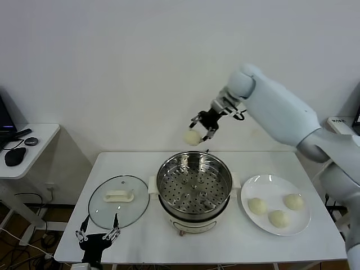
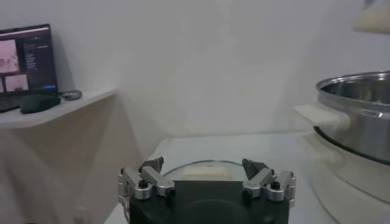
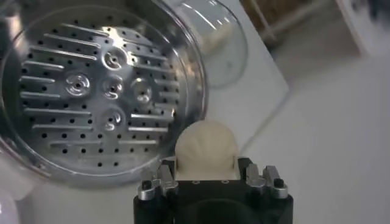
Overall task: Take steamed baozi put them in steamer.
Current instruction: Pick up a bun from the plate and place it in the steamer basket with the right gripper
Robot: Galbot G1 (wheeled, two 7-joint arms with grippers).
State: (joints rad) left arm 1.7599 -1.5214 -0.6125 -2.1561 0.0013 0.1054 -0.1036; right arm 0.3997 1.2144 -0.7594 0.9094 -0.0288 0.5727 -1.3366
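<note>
Our right tool [image 1: 203,127] is clamped on one steamed baozi [image 1: 192,137], held high above the far rim of the empty steamer [image 1: 194,185]. We judge the bun light, soft and easily dented, so a gentle hold across its round sides suits it. Three more buns [image 1: 275,210] wait on the white plate [image 1: 254,186] on the desk [image 1: 140,163]. Our left tool [image 2: 207,182] hangs parked by the glass lid [image 1: 118,201], fingers apart

A round glass lid [image 1: 118,201] with a white handle [image 1: 119,196] lies flat on the white worktop [image 1: 140,163]. A white plate [image 1: 269,185] sits toward the worktop's right end. Off to the left, a side desk [image 1: 39,135] carries a black mouse [image 1: 14,156] and a monitor [image 2: 25,67].
</note>
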